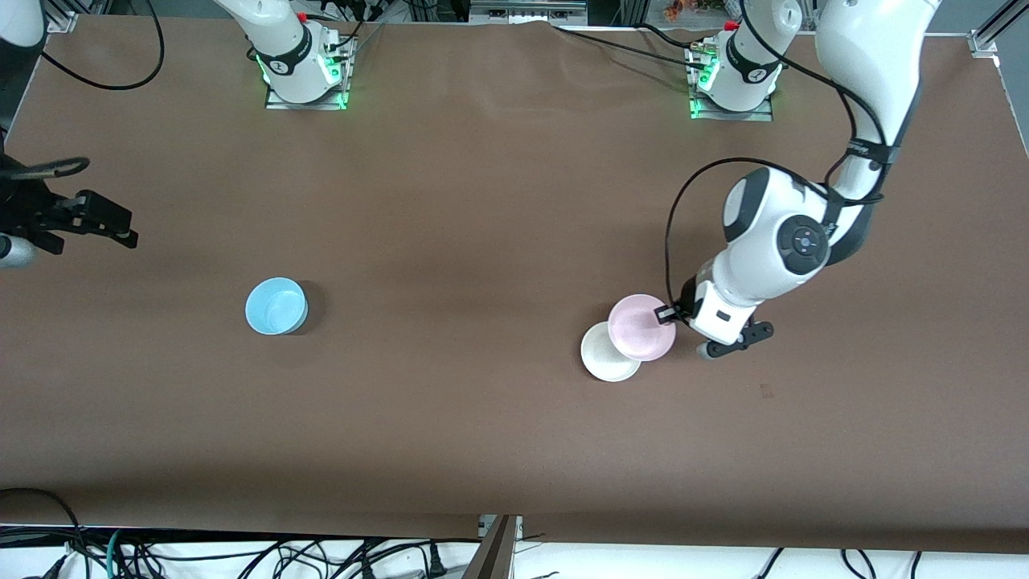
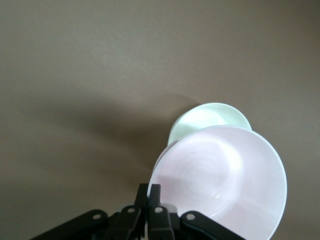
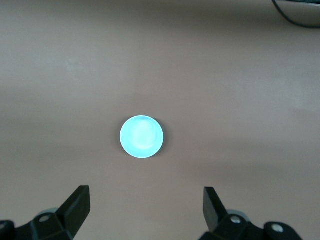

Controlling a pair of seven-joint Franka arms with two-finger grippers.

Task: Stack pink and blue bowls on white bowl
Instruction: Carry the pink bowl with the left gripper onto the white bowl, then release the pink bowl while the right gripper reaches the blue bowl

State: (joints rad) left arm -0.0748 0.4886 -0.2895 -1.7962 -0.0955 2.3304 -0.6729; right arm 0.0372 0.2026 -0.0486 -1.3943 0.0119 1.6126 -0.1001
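A brown table [image 1: 482, 241] filled most of the front view, its surface plain and matte, with faint creases toward the arms' bases. Black cables [image 1: 241, 555] lay tangled along the edge nearest the front camera, on a white floor, and a black cable [image 1: 112, 80] looped near the right arm's end.
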